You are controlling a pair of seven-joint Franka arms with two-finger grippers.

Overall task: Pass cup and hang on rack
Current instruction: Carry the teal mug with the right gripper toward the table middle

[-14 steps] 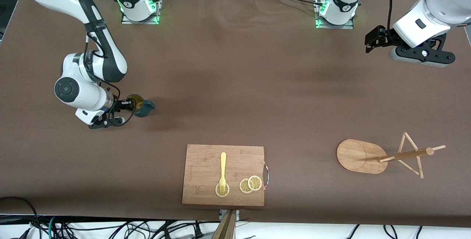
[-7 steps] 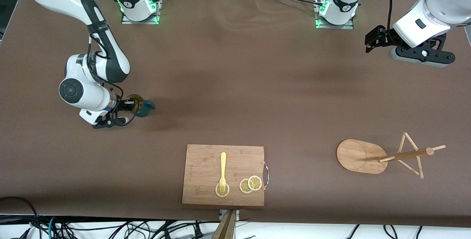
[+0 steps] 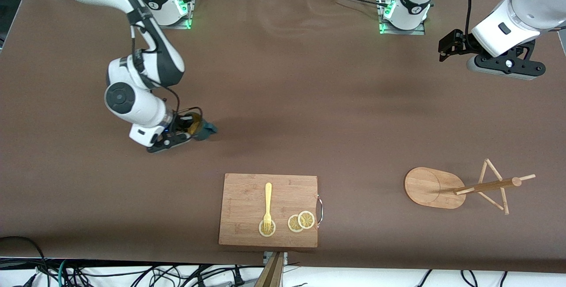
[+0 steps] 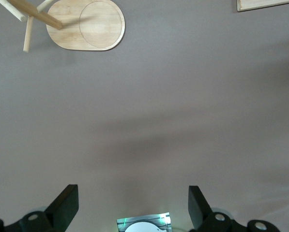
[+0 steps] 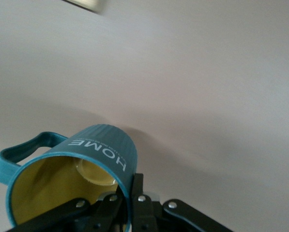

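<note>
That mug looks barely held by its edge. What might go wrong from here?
Three things, I'd guess. The right gripper pinches the cup only by its rim, so the tilted cup might slip or swing in transit. The left gripper waits open, apart from it over the left arm's end of the table; a misjudged handover could drop the cup. The rack has thin pegs, easily missed or knocked.
</note>
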